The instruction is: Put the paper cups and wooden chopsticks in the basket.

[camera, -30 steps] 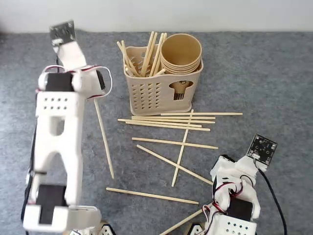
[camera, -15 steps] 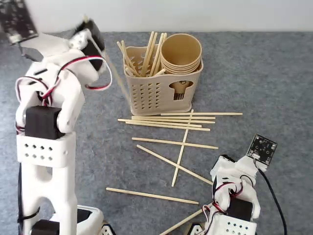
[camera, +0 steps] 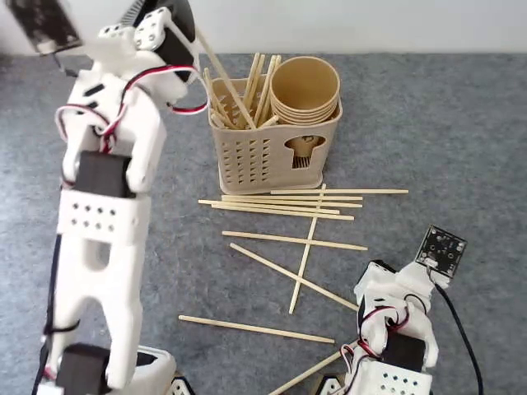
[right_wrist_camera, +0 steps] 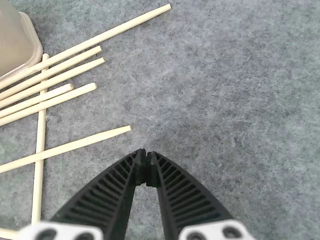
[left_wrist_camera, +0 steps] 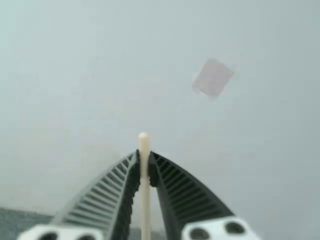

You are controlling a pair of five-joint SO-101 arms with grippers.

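Gripping one wooden chopstick [left_wrist_camera: 144,147], the left claw [left_wrist_camera: 143,162] sits high at far left. The stick slants down into the basket [camera: 268,160], beside the stacked paper cups [camera: 305,82]. Loose chopsticks [camera: 284,206] lie on the grey tabletop [camera: 453,123] before the basket. At right, the right claw [right_wrist_camera: 145,170] is closed and empty.
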